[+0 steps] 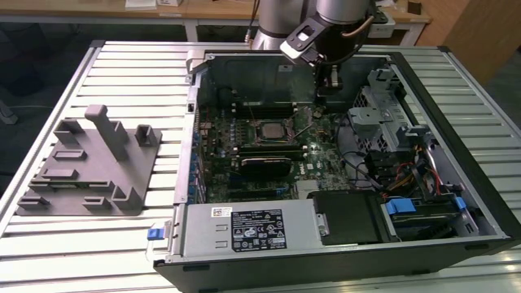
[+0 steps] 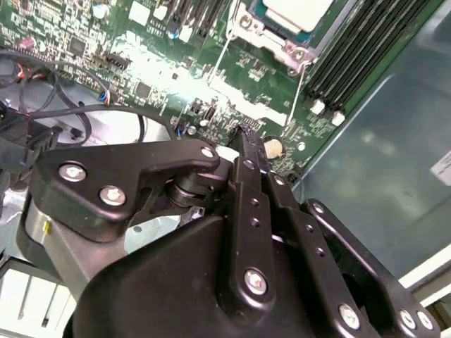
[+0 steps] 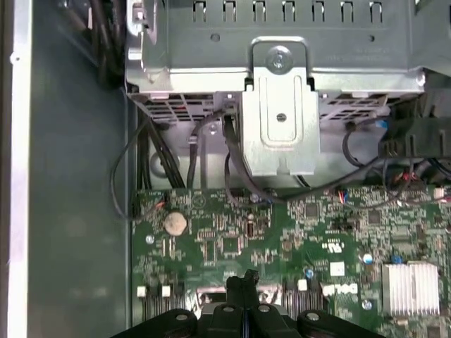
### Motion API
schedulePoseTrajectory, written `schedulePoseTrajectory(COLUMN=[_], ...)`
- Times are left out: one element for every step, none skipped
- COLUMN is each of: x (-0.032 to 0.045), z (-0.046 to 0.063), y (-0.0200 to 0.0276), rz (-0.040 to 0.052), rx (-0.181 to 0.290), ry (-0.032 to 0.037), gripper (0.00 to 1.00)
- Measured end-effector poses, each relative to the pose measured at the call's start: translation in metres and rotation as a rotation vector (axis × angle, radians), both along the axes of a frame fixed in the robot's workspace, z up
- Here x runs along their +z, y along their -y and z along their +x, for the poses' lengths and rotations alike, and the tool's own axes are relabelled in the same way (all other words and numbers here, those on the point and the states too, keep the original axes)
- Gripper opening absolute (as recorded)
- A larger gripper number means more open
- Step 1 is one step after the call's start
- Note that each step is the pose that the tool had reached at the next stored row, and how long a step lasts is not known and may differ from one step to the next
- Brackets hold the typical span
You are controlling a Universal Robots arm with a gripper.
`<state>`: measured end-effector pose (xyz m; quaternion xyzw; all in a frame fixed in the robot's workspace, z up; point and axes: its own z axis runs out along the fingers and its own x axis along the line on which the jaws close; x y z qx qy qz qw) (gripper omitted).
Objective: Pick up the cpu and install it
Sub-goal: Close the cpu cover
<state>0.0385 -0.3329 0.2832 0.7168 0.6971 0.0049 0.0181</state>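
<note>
The cpu (image 1: 269,130) lies flat in the socket in the middle of the green motherboard (image 1: 321,152), inside the open computer case (image 1: 456,183). Its silver top with a tan rim (image 2: 292,10) also shows in the second wrist view, with the thin socket lever wires (image 2: 299,88) beside it. My gripper (image 1: 326,91) hangs over the board toward the exterior view's right of the socket, apart from the cpu. Both wrist views show its black fingers pressed together with nothing between them, tips (image 2: 243,135) (image 3: 243,282) just above the board.
A metal drive cage (image 3: 280,105) with cables (image 3: 151,151) stands close to the gripper. A coin battery (image 3: 175,223) and a silver heatsink (image 3: 409,285) sit on the board. A power supply (image 1: 248,229) fills the case's near side. A grey fixture (image 1: 89,165) lies on the slatted table (image 1: 122,73).
</note>
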Motion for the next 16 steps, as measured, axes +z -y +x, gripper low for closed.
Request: schedulePoseTrajectory(x=[-0.0011, -0.0022, -0.0033, -0.0046, -0.0057, -0.0066, -0.0073, -0.0081, -0.0089, -0.0097, -0.0106, -0.0117, -0.0132, -0.015, -0.0168, -0.0185], z=[0.002, 0.003, 0.005, 0.007, 0.008, 0.009, 0.01, 0.01, 0.011, 0.011, 0.012, 0.013, 0.013, 0.014, 0.014, 0.014], y=[0.0, 0.0, 0.0, 0.0, 0.0, 0.0, 0.0, 0.0, 0.0, 0.0, 0.0, 0.0, 0.0, 0.0, 0.0, 0.0], rz=[0.0001, 0.0, 0.0, 0.0, 0.0001, 0.0002, 0.0001, 0.0, 0.0001, 0.0001, 0.0001, 0.0001, 0.0001, 0.0001, 0.0001, 0.0], rx=[0.0, 0.0, 0.0, 0.0, 0.0, 0.0, 0.0, 0.0, 0.0, 0.0, 0.0, 0.0, 0.0, 0.0, 0.0, 0.0], ry=[-0.0002, -0.0003, -0.0004, -0.0005, -0.0006, -0.0007, -0.0008, -0.0009, -0.001, -0.001, -0.0012, -0.0012, -0.0014, -0.0016, -0.0021, -0.0027], gripper=[0.11, 0.11, 0.11, 0.11, 0.11, 0.11, 0.11, 0.11, 0.11, 0.11, 0.11, 0.11, 0.11, 0.11, 0.11, 0.11])
